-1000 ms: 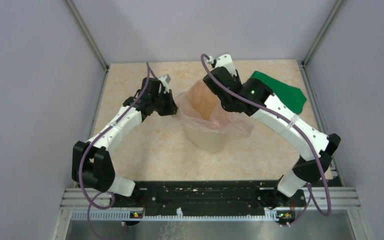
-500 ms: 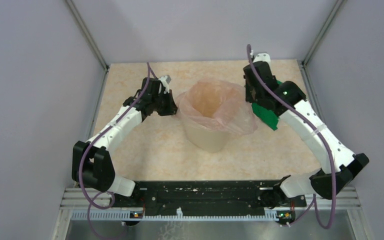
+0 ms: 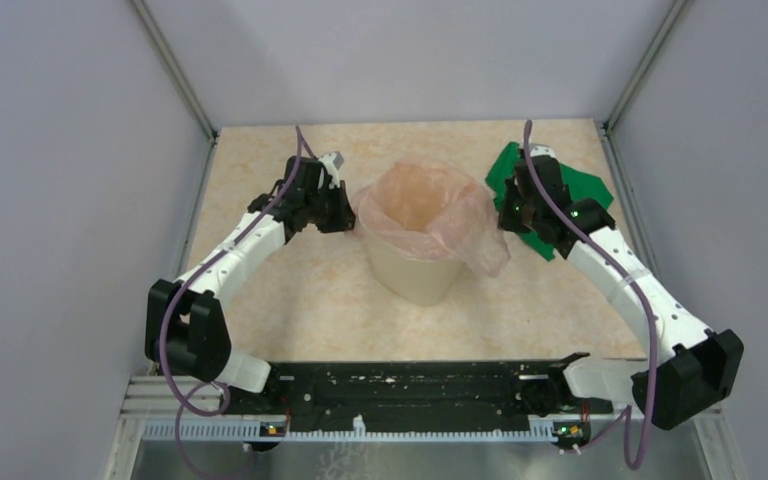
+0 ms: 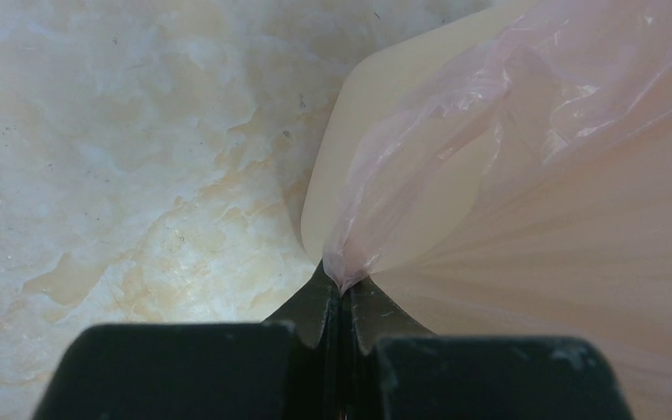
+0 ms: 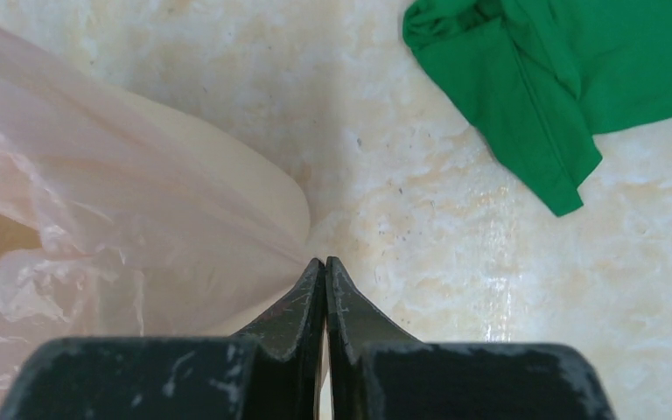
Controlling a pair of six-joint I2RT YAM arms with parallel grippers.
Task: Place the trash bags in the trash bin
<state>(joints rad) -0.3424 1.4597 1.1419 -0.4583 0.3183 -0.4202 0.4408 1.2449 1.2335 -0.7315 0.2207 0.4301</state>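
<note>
Left fingers (image 4: 315,308) pinch the translucent pale-pink film bag (image 3: 482,240) lining the cream-beige plastic bin (image 3: 412,280); right fingers (image 5: 302,308) press together, possibly on film.

- trash bag (image 4: 525,175): thin, translucent pink plastic film, glossy, crinkled, drawn into fine pleats at lower centre.
- trash bin (image 4: 359,149): cream plastic, smooth and matt.
- table (image 5: 455,201): marbled beige top, smooth with a faint sheen, flecked with tiny dark specks.
- cloth (image 5: 560,79), upper right: green fabric, matt, softly folded.
- right gripper (image 5: 325,262): black matt fingers (image 5: 297,315), scuffed with pale scratches.
- rail (image 3: 135,398), bottom of the top view: bare ribbed metal.
</note>
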